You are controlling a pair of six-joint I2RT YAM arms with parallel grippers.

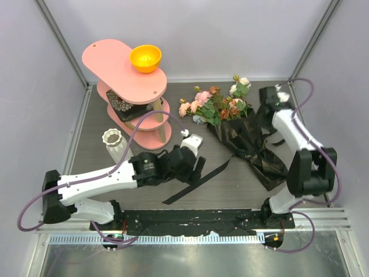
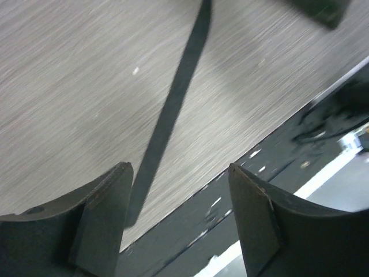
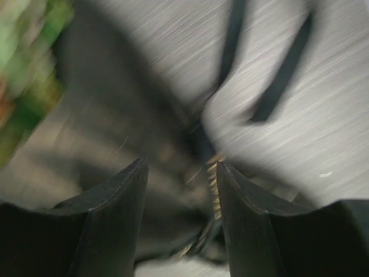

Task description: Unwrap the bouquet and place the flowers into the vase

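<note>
Noting bouquet (image 1: pixel 245 135) axis diagonal: flowers (image 1: pixel 216 104) far-left, tail near-right. Right gripper (image 3: pixel 181 167) over wrap (image 3: pixel 115 115), fingers parted, empty, so it's your nearer arm. Left gripper (image 2: pixel 180 170) parted, empty, over loose ribbon (image 2: pixel 173 98).

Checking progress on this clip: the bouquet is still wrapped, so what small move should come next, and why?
Probably lower the right gripper and close its jaws on the black wrapping sheet, to begin peeling it open. A ribbon strip already lies loose on the table, the flowers are still inside the sheet, and those jaws stand open over it.
</note>
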